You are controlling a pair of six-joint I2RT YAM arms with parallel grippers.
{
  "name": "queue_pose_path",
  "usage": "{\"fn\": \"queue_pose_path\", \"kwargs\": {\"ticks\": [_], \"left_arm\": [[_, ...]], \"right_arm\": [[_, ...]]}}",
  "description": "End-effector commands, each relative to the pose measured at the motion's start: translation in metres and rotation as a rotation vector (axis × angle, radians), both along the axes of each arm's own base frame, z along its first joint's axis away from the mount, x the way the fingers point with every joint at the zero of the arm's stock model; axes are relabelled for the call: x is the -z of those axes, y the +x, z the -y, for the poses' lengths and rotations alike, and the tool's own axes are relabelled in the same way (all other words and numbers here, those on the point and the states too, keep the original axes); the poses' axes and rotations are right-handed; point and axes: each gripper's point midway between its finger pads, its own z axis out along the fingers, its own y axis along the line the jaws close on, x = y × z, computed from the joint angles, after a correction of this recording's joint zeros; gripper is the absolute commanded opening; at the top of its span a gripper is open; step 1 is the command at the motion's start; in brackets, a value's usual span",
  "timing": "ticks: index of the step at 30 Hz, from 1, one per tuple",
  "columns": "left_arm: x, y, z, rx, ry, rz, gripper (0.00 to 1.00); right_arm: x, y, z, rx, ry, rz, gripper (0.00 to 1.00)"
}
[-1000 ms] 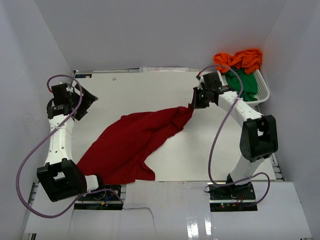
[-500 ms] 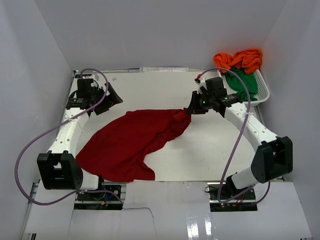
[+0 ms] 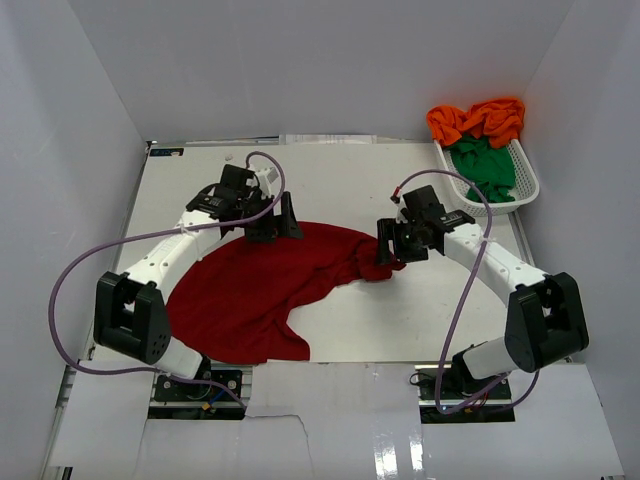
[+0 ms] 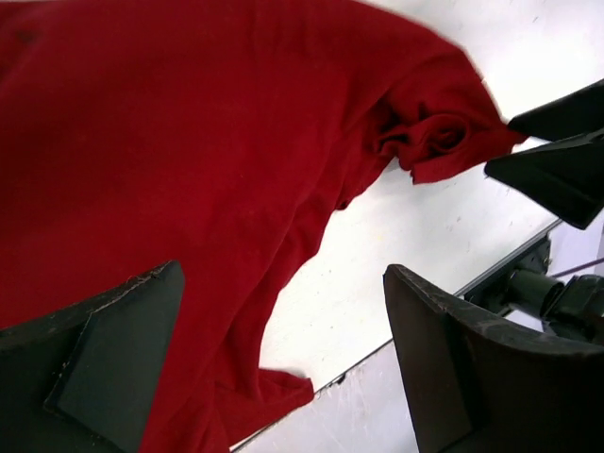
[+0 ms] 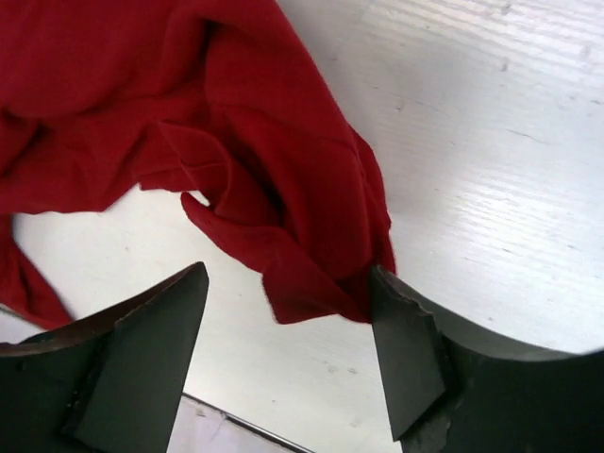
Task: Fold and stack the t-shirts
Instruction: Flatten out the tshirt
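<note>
A dark red t-shirt point(image 3: 260, 285) lies spread and rumpled across the white table point(image 3: 440, 320). My right gripper point(image 3: 390, 252) sits low at its bunched right corner point(image 5: 311, 274), jaws open, and that corner rests between them against the right finger point(image 5: 415, 359). My left gripper point(image 3: 278, 225) hovers open over the shirt's far edge with nothing between its fingers. In the left wrist view the red cloth point(image 4: 170, 142) fills the space under the left gripper point(image 4: 283, 274). A green t-shirt point(image 3: 485, 165) and an orange t-shirt point(image 3: 480, 118) sit in the basket.
A white lattice basket point(image 3: 527, 185) stands at the back right corner of the table. White walls close in the left, back and right sides. The table's near edge runs just in front of the shirt's lower hem point(image 3: 285, 350).
My right gripper has come down a little and opened, dropping the shirt's corner. My left arm swung in from the far left to above the shirt's far edge.
</note>
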Motion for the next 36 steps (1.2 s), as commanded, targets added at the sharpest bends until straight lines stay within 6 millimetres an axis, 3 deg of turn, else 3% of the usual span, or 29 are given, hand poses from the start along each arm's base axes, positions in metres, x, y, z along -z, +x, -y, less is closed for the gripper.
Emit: {"fn": "queue_pose_path", "kwargs": {"ticks": [1, 9, 17, 23, 30, 36], "left_arm": [[0.002, -0.003, 0.001, 0.017, 0.024, -0.002, 0.98], [0.015, 0.007, -0.005, -0.058, 0.068, -0.047, 0.98], [0.053, 0.002, -0.001, -0.029, 0.083, -0.161, 0.98], [0.075, -0.002, -0.002, -0.029, 0.108, -0.217, 0.98], [0.100, -0.002, -0.014, -0.048, 0.192, -0.262, 0.98], [0.106, 0.004, -0.019, -0.063, 0.236, -0.273, 0.98]], "right_arm": [[-0.017, 0.007, 0.002, -0.019, -0.082, 0.123, 0.77], [-0.013, -0.006, -0.015, -0.122, -0.237, 0.187, 0.77], [-0.040, -0.013, -0.009, -0.124, -0.313, 0.339, 0.75], [-0.018, -0.013, -0.005, -0.162, -0.381, 0.291, 0.72], [0.026, -0.010, -0.021, -0.249, -0.394, 0.207, 0.68], [0.025, 0.004, -0.017, -0.174, -0.437, 0.239, 0.67]]}}
